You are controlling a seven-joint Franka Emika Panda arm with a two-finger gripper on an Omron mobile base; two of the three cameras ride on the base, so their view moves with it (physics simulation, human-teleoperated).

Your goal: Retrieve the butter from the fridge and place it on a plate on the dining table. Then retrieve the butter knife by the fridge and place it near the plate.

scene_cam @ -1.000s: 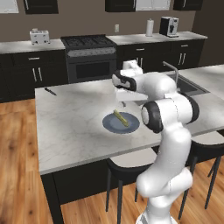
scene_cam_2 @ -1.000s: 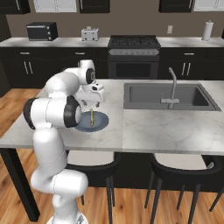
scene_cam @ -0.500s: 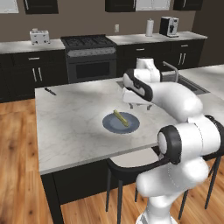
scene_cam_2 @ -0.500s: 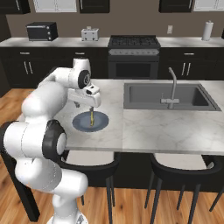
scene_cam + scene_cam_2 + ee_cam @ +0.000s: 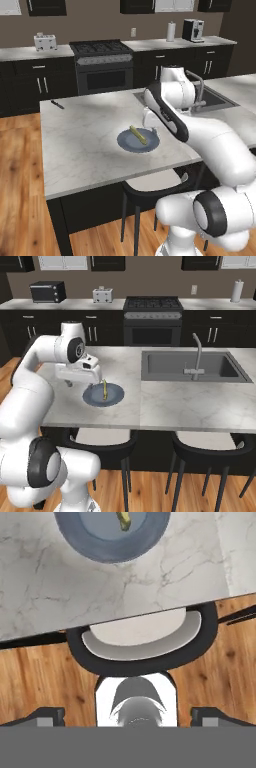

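Black-handled butter knife [image 5: 57,104] sits at the table's far left corner, untouched. Butter [image 5: 138,135] is now lying on the plate [image 5: 126,144], so that half's done. Gripper [image 5: 128,714] has lifted away to the right, fingers spread wide, empty. Knife next, I'd guess.

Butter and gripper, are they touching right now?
Apart. In the hand view the open gripper hangs over the stool, the butter lies far off on the plate.
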